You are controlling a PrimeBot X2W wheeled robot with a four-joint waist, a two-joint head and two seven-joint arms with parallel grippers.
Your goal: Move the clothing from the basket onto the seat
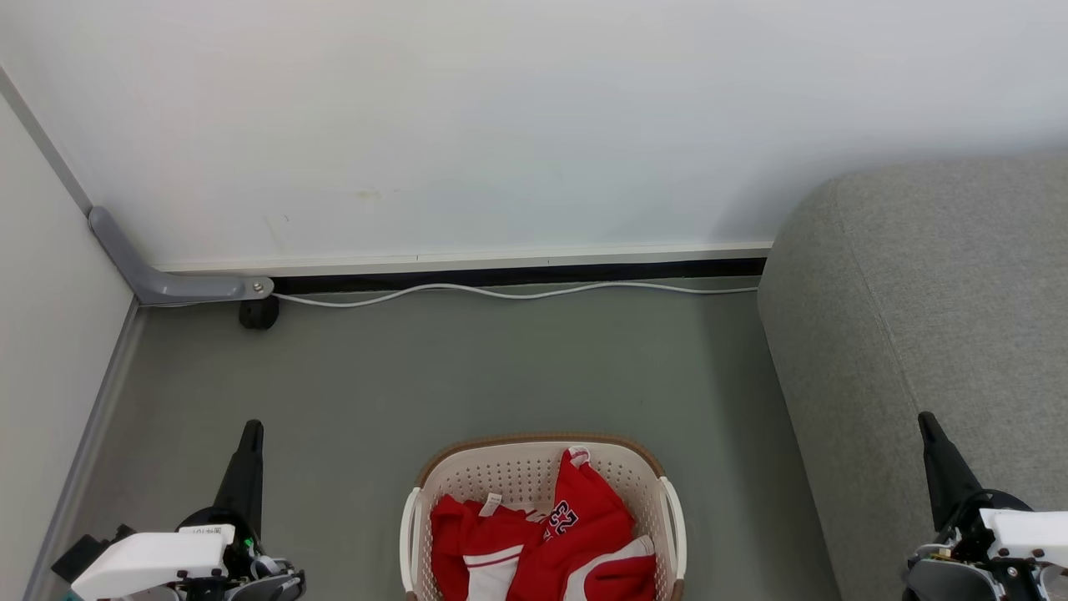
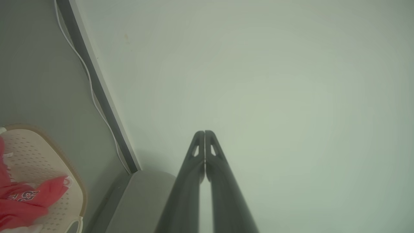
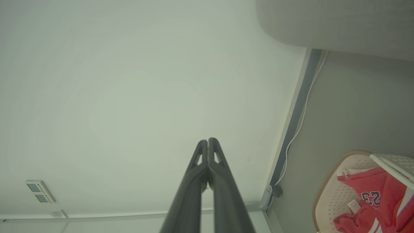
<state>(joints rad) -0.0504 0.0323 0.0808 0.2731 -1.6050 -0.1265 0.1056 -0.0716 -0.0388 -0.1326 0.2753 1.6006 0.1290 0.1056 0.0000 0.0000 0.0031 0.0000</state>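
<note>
Left gripper (image 2: 204, 132) and right gripper (image 3: 207, 139) both closed, fingertips touching, gripping nothing, either side of basket (image 1: 534, 440). Basket on floor (image 1: 417, 367); holds red clothing (image 1: 576, 534), number print showing. Seat (image 1: 934, 292) just right of basket. Beyond, white cable (image 1: 501, 292) along wall (image 1: 501, 125).

I saw the clothing (image 1: 576, 534) was red with white stripes and trim, dark number print | basket (image 1: 501, 476) was cream, dotted with holes, brown rim, white handles | sofa (image 1: 934, 334) light grey | floor (image 1: 501, 367) grey-green | wall (image 1: 501, 125) white | cable (image 1: 517, 293) white | I noted left gripper (image 2: 204, 132) and right gripper (image 3: 208, 139) were dark grey
</note>
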